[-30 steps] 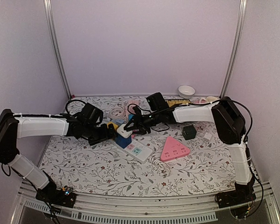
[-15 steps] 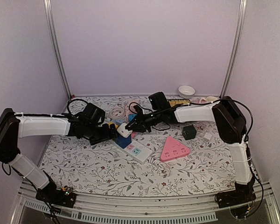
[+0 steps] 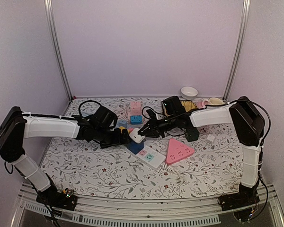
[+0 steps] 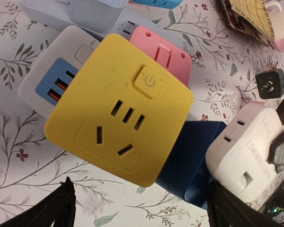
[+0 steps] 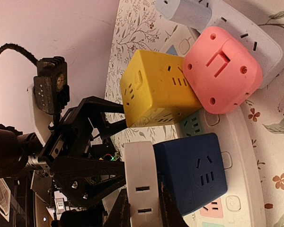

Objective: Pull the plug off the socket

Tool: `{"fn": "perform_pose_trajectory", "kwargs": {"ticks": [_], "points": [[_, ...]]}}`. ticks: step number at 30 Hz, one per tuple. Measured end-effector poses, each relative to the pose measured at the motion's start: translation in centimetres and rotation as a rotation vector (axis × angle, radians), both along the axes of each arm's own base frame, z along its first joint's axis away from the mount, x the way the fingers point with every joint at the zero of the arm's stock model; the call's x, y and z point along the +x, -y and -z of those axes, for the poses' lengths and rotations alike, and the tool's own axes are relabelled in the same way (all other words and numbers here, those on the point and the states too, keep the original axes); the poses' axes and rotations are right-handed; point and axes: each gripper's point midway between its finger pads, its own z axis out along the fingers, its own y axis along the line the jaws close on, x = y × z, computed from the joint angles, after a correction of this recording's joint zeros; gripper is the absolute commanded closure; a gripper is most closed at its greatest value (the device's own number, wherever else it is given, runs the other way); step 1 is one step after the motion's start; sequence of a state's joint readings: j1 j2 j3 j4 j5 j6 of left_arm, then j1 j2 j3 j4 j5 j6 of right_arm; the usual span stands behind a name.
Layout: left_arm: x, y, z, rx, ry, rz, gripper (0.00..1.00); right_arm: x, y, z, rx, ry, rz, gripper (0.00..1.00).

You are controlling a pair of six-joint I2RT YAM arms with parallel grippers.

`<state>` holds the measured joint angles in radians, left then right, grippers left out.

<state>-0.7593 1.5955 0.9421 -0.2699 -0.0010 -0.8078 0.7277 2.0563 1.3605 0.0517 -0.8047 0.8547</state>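
Right jaws are clamped on the white plug (image 5: 141, 175), whose side lies against the blue cube (image 5: 191, 170) on the strip (image 3: 150, 157); whether its pins are out I cannot tell. Left jaws gape wide just opposite, facing the yellow cube (image 4: 118, 113). Other sockets lie behind it.

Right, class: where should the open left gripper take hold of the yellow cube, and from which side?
On the yellow cube, probably two opposite flat sides near its buttoned face, the left gripper coming straight at that face. Those sides are flat and parallel, and the face is turned toward the gripper. The pink cube and blue cube sit close beside it, so grip shallow.
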Motion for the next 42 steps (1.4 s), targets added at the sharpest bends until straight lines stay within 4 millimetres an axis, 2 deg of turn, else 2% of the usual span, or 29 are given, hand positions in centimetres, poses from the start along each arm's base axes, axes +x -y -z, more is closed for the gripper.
{"fn": "perform_pose_trajectory", "kwargs": {"ticks": [20, 25, 30, 35, 39, 42], "points": [[-0.4, 0.7, 0.3, -0.027, -0.001, -0.008, 0.04, -0.5, 0.5, -0.7, 0.068, -0.109, 0.015, 0.97], [-0.4, 0.7, 0.3, -0.030, 0.001, -0.008, 0.04, -0.7, -0.1, -3.6, 0.166, -0.091, -0.036, 0.97], [-0.3, 0.7, 0.3, -0.028, 0.004, -0.008, 0.04, -0.6, -0.1, -4.3, 0.193, -0.076, -0.051, 0.97], [-0.2, 0.7, 0.1, -0.016, 0.013, 0.001, 0.04, 0.3, 0.8, -4.5, 0.178, -0.051, -0.022, 0.97], [0.0, 0.7, -0.3, 0.017, 0.017, 0.022, 0.03, 2.4, 3.0, -4.6, 0.121, 0.016, 0.058, 0.97], [0.5, 1.1, -1.4, 0.029, 0.037, 0.034, 0.03, 4.0, 4.8, -3.9, 0.041, 0.076, 0.122, 0.97]]}}
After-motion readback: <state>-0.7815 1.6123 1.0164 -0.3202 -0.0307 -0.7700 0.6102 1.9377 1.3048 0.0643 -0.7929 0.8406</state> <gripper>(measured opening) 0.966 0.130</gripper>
